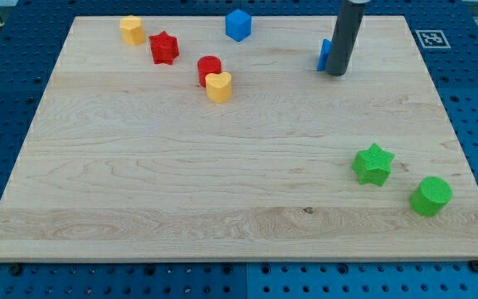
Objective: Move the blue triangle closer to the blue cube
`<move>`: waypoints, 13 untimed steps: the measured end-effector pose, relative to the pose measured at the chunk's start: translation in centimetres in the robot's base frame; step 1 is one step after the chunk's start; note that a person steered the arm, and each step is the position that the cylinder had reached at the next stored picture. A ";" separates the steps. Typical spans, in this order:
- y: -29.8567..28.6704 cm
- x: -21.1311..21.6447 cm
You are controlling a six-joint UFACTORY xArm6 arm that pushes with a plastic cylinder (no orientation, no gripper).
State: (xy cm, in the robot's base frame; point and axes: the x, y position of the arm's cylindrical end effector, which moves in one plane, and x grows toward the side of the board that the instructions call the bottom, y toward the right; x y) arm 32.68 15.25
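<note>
The blue triangle [324, 55] lies near the view's top right, mostly hidden behind my dark rod. My tip [337, 73] rests on the board just right of the triangle and touches or nearly touches it. The blue cube [237, 24] stands at the view's top centre, well to the left of the triangle and a little higher in the view.
The wooden board [222, 183] lies on a blue pegboard table. A yellow block [132, 30] and a red star [163, 47] sit at top left. A red cylinder [208, 67] touches a yellow heart [219, 86]. A green star [373, 163] and a green cylinder [431, 196] sit at lower right.
</note>
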 end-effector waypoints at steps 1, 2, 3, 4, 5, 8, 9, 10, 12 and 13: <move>2.3 -0.9; 3.4 -1.8; 3.4 -1.8; 1.6 -1.8; -0.8 -2.0; -1.2 -5.6; -0.9 -5.0; -0.7 -2.9; -3.2 -2.9; -5.6 -3.0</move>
State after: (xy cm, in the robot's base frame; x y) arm 29.72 9.62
